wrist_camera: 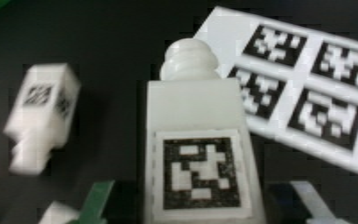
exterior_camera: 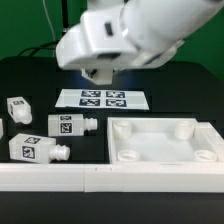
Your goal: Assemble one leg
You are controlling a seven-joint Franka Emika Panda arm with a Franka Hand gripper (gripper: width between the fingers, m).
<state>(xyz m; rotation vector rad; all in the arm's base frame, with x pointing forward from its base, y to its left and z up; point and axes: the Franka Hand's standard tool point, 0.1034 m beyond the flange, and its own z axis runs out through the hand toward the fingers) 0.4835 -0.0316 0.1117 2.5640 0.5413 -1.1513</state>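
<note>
Leg [exterior_camera: 70, 125] lifted and tilted, long axis end-on, peg twd exterior view's camera; hand [exterior_camera: 97, 74] closed on a leg.

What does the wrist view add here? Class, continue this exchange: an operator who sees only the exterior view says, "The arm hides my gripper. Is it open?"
Observer: No. In the wrist view the gripper is partly closed, its fingers only partly apart.
Operator: Is anything between them?
Observer: One leg sits in line between them, and it is gripped.
Operator: Which way does that leg point?
Observer: Its peg points away from the fingers and ends close to the edge of the marker board.
</note>
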